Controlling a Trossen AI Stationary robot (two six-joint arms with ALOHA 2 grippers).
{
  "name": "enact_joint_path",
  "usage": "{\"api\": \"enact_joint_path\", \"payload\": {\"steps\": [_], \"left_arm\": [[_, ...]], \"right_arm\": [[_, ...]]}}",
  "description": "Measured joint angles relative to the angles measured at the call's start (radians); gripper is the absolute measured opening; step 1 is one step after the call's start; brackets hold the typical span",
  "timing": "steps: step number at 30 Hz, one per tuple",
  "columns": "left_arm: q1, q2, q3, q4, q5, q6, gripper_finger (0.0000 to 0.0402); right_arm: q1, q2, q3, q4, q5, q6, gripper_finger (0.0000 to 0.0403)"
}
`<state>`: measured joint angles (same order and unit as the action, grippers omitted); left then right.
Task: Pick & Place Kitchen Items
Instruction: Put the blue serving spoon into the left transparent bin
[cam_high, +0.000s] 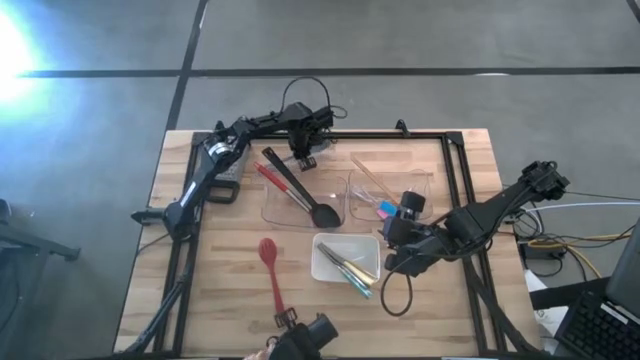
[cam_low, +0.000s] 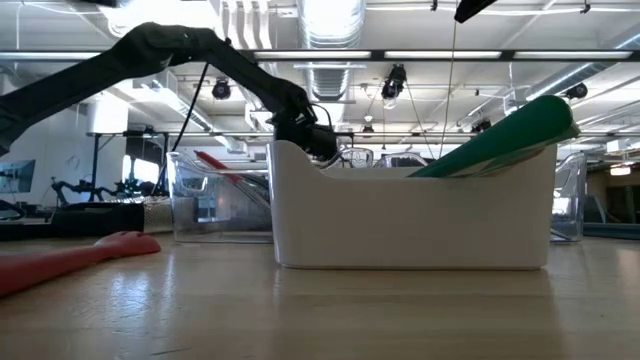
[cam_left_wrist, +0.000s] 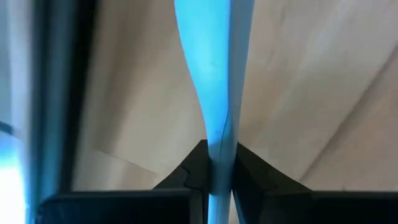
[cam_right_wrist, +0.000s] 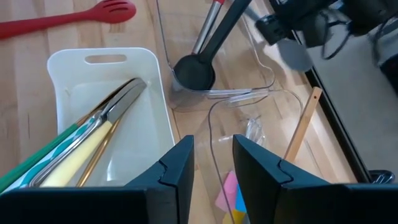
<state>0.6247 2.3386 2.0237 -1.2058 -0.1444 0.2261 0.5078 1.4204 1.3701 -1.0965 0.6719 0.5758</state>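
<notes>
My left gripper (cam_high: 303, 152) points down at the table's far edge, just beyond the left clear bin (cam_high: 272, 208), and is shut on a slim pale blue utensil (cam_left_wrist: 210, 74). That bin holds a black ladle (cam_high: 305, 195) and a red-handled utensil (cam_high: 268, 177). A red spoon (cam_high: 271, 268) lies on the table near the front. My right gripper (cam_right_wrist: 213, 163) hangs open over the gap between the white tray (cam_high: 328, 270) and the right clear bin (cam_high: 425, 180), holding nothing. My left gripper pinches the pale blue utensil at its narrow part (cam_left_wrist: 219, 146) between its two fingers, coming from above and pointing down. The utensil widens away from the fingers over the wooden table. I cannot tell whether it rests on the table or is lifted.
The white tray holds slim cutlery and a green-handled utensil (cam_right_wrist: 37, 158). The right bin holds pink and blue spatulas (cam_high: 386, 209) and a wooden stick (cam_high: 372, 180). A black frame rail (cam_high: 380, 135) runs along the far edge. Bare wood lies at the front left.
</notes>
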Motion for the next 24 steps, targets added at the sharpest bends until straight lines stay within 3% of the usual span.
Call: {"api": "enact_joint_path", "payload": {"steps": [8, 14, 19, 24], "left_arm": [[-0.001, -0.080, 0.172, -0.047, -0.045, 0.134, 0.0041], [-0.050, -0.171, 0.333, -0.080, -0.312, 0.256, 0.0041], [-0.148, -0.343, 0.293, -0.039, -0.439, 0.382, 0.0041], [-0.269, -0.497, 0.242, -0.067, -0.431, 0.347, 0.0041]], "right_arm": [[0.000, 0.000, 0.000, 0.001, -0.030, 0.001, 0.0088], [0.000, 0.000, 0.000, 0.000, -0.029, 0.000, 0.0079], [0.000, 0.000, 0.000, 0.000, -0.025, 0.000, 0.0078], [0.000, 0.000, 0.000, 0.000, -0.020, 0.000, 0.0086]]}}
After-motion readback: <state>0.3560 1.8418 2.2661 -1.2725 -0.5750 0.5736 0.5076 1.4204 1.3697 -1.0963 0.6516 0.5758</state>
